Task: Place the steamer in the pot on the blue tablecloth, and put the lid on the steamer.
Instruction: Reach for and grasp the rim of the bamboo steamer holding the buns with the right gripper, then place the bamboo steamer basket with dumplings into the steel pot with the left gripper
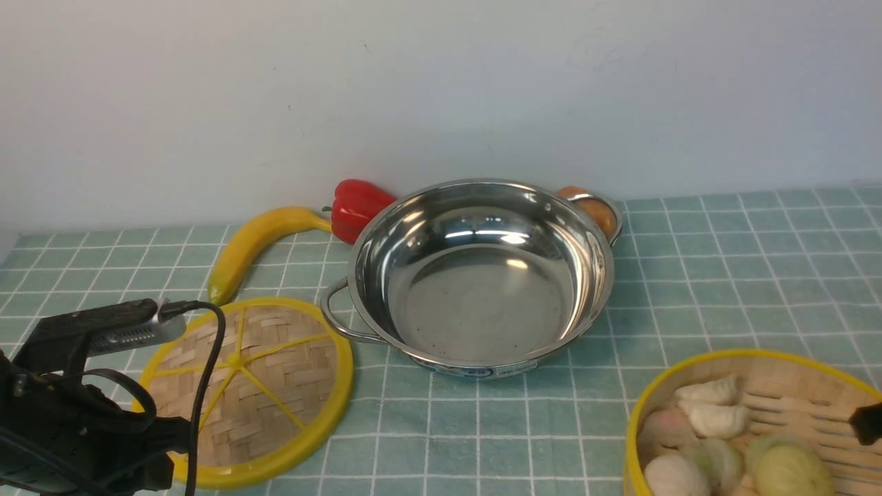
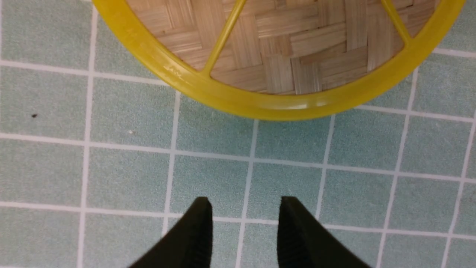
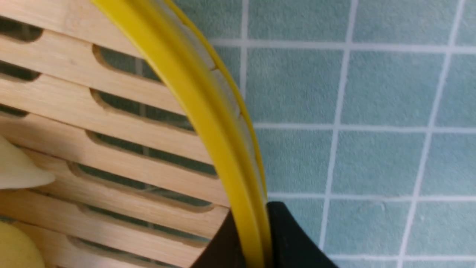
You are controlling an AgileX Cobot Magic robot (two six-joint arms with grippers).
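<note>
Front view: steamer upright, mouth up, slats running 9-to-3 o'clock, on the blue tablecloth at 4 o'clock from the pot; lid flat at 8 o'clock. Right wrist view alone: right gripper clamped on the steamer's rim, one finger inside, one outside. Left wrist view: left gripper pointing down, jaws parted, just clear of the lid.

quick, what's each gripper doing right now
left gripper: open, empty, just short of the lid.
right gripper: shut on the rim of the steamer.
</note>
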